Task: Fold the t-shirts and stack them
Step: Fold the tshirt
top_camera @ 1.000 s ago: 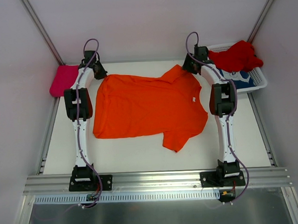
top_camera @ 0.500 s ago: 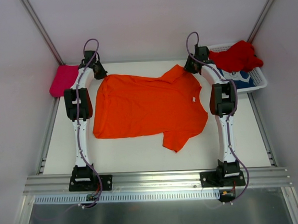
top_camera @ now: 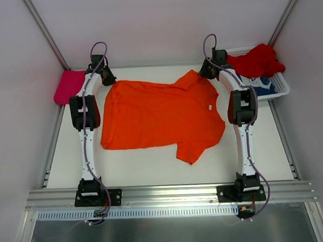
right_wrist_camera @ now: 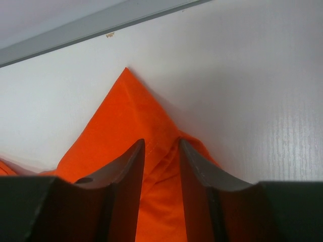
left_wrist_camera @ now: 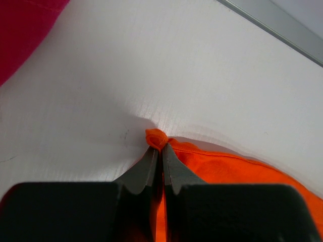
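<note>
A bright orange t-shirt (top_camera: 161, 115) lies spread flat on the white table. My left gripper (top_camera: 109, 80) is at its far left corner, shut on a small bunch of the orange hem (left_wrist_camera: 156, 137) in the left wrist view. My right gripper (top_camera: 205, 73) is over the far sleeve tip (right_wrist_camera: 128, 96). Its fingers (right_wrist_camera: 132, 166) stand apart astride a ridge of orange cloth, and the cloth fills the space between them. A folded magenta-pink t-shirt (top_camera: 68, 86) lies at the far left. A red t-shirt (top_camera: 256, 61) and a blue one (top_camera: 255, 87) are in the basket.
The white lattice basket (top_camera: 281, 87) stands at the far right corner beside my right arm. A metal rail (right_wrist_camera: 101, 22) borders the table's far edge just beyond the sleeve tip. Bare white table (top_camera: 147, 168) runs along the near side of the orange shirt.
</note>
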